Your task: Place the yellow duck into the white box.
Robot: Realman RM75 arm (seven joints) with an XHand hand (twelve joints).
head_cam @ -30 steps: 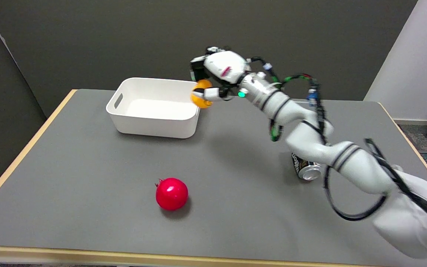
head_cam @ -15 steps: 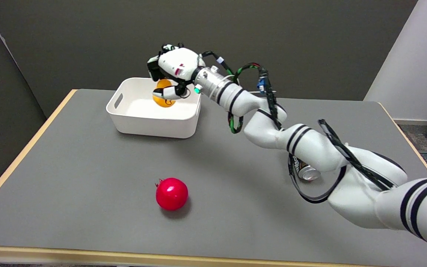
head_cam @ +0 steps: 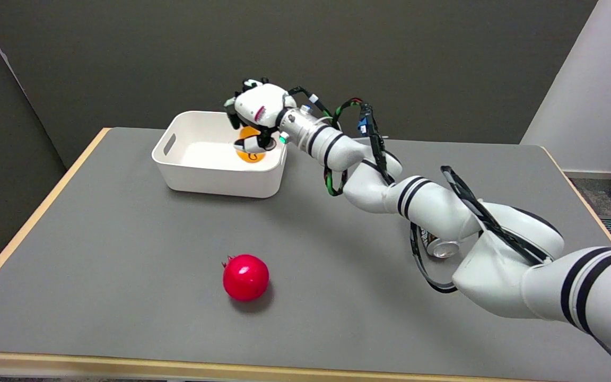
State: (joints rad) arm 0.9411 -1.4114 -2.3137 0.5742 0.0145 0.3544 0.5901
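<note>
The yellow duck (head_cam: 251,154) is sitting low inside the white box (head_cam: 220,175), toward the box's right end, with the right hand (head_cam: 255,109) directly over it. The duck is looking small, round and smooth, probably a light hollow toy that is giving a little under pressure, so a gentle hold across its rounded body from above is likely suiting it best; squeezing hard could be making it pop out sideways. A finger (head_cam: 250,144) is curling around the duck's front and the palm is covering its top, so the hand is appearing to be gripping the duck, though whether the grip is loosening cannot be told from this view. Whether the duck is touching the box floor is also unclear.

The hand is pointing downward into the box, wrist bending over the box's right wall, and the white arm is stretching away from the box toward the lower right. Judging from this, the release is the step in hand.

Beyond the box, a red pomegranate (head_cam: 245,277) is lying on the grey tabletop (head_cam: 125,254) well in front of it, and a drink can (head_cam: 441,247) is lying far to the box's right, partly hidden under the arm
</note>
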